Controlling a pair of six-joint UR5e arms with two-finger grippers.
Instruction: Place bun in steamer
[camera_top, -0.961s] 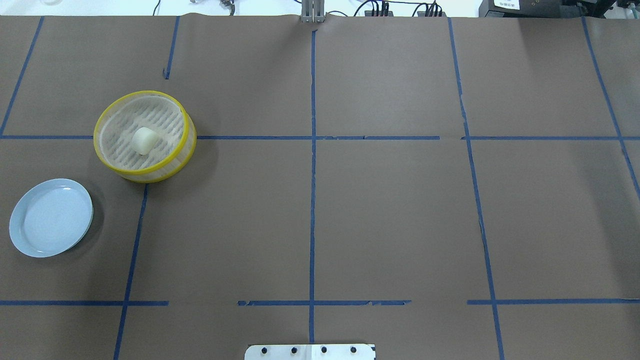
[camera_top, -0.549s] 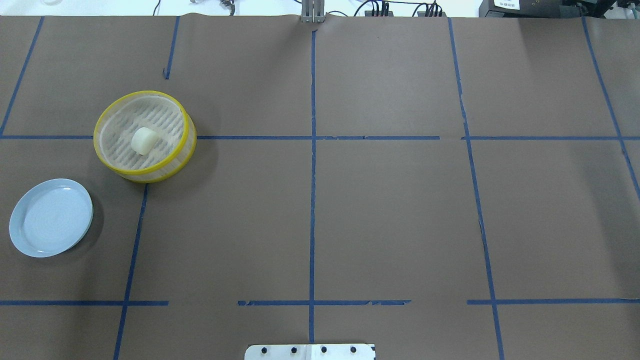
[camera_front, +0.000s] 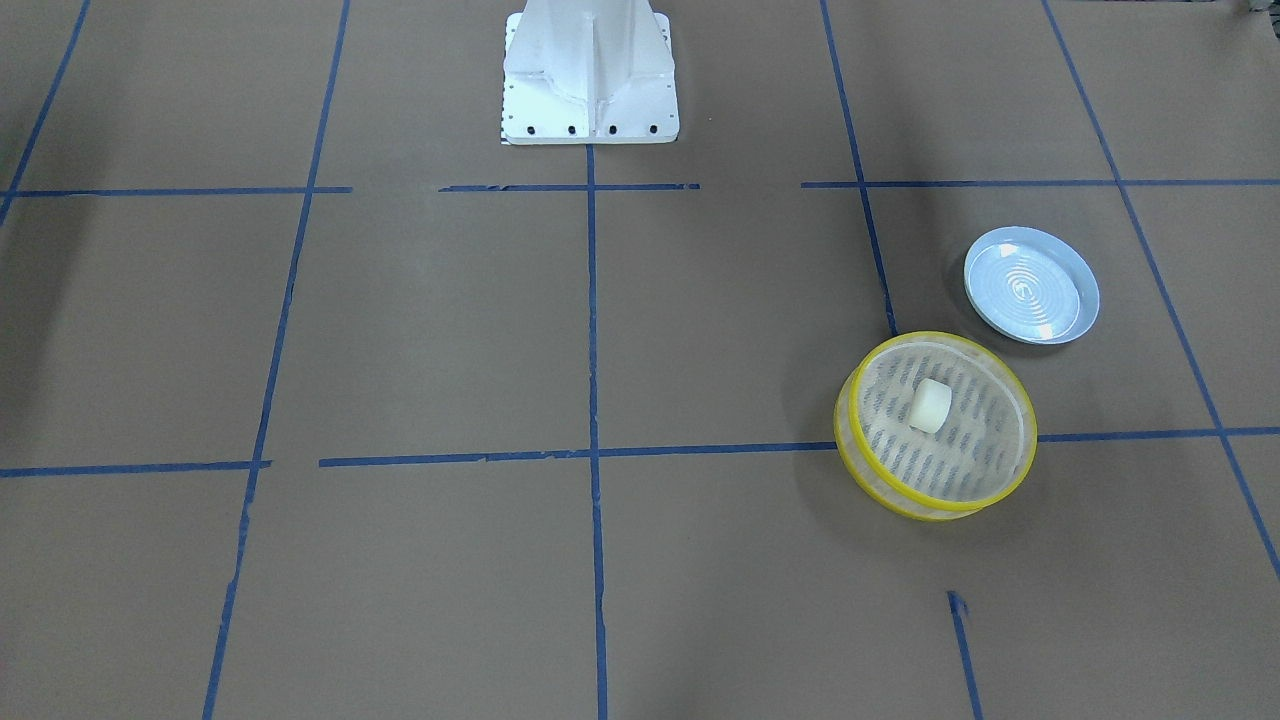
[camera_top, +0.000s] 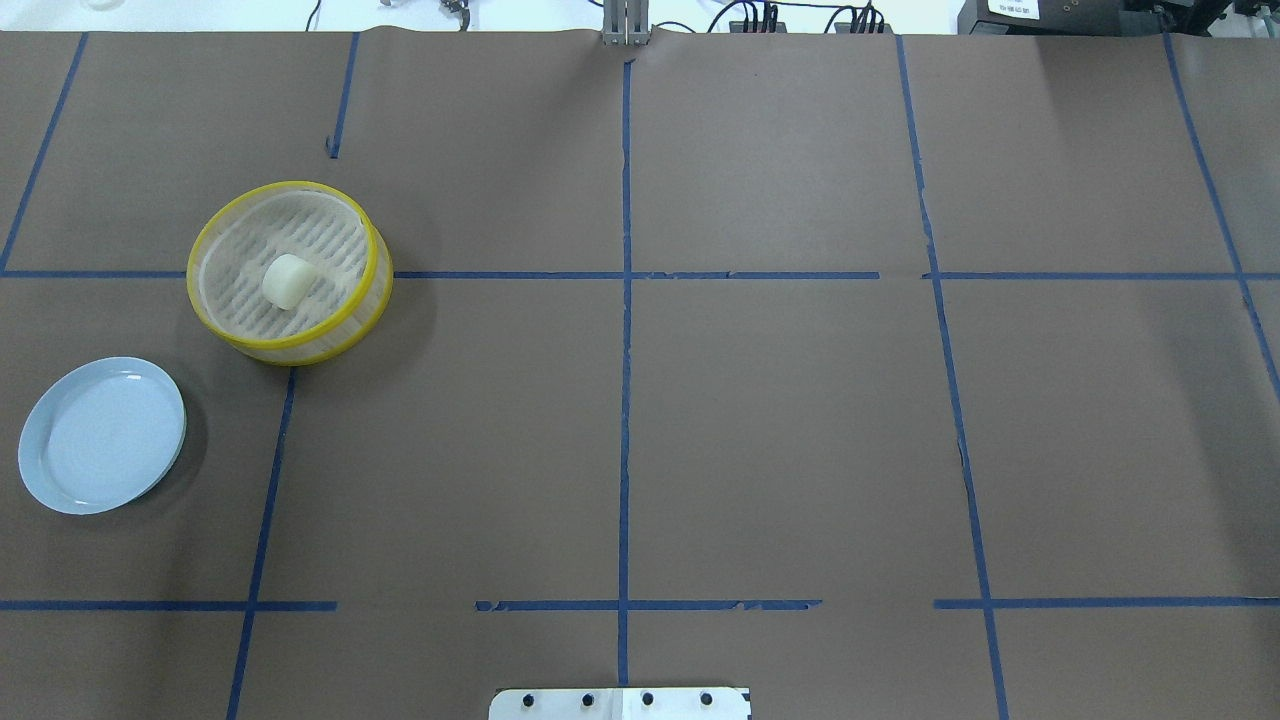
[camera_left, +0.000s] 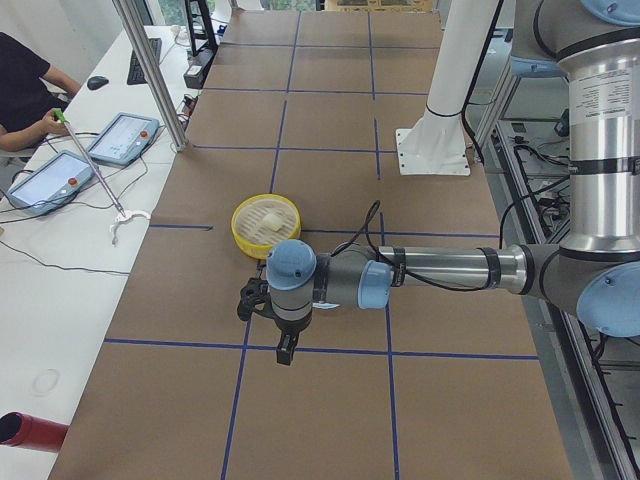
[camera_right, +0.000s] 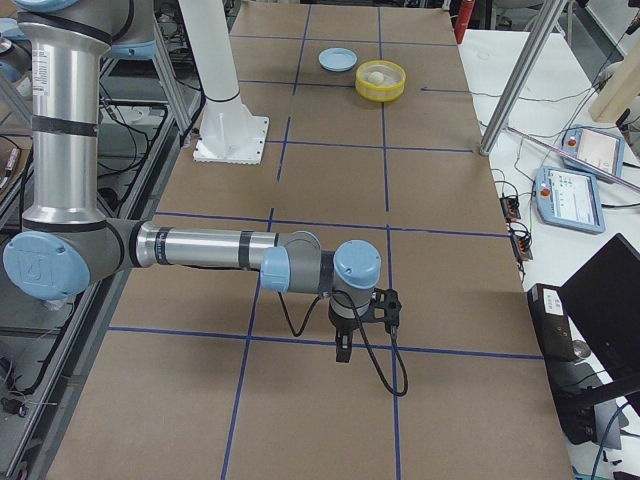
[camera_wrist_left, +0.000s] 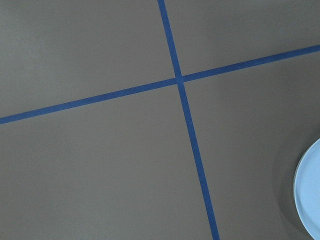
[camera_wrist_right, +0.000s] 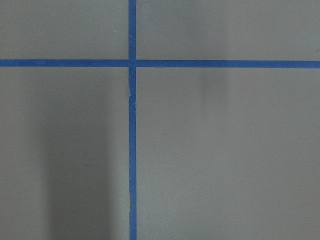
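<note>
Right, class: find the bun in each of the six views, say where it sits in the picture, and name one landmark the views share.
Exterior front-facing: bun lower right, inside the steamer.
Overhead exterior: bun upper left.
Exterior left: bun left of centre, just above mid-height.
Exterior right: bun near the top, right of centre.
Left wrist-mounted: not in it.
Right wrist-mounted: not in it.
Landmark: the yellow-rimmed steamer around it, in all four exterior views.

The table (camera_top: 780, 420) is covered edge to edge in what looks like brown paper, marked into a grid with blue tape (camera_top: 624, 400). Toward its left end the steamer (camera_top: 300, 350) stands nearer the far edge than the near one. The pale blue plate (camera_top: 100, 437) lies apart from the steamer, closer to the left edge, and a white mount foot (camera_top: 620, 703) sits at the middle of the robot-side edge.
</note>
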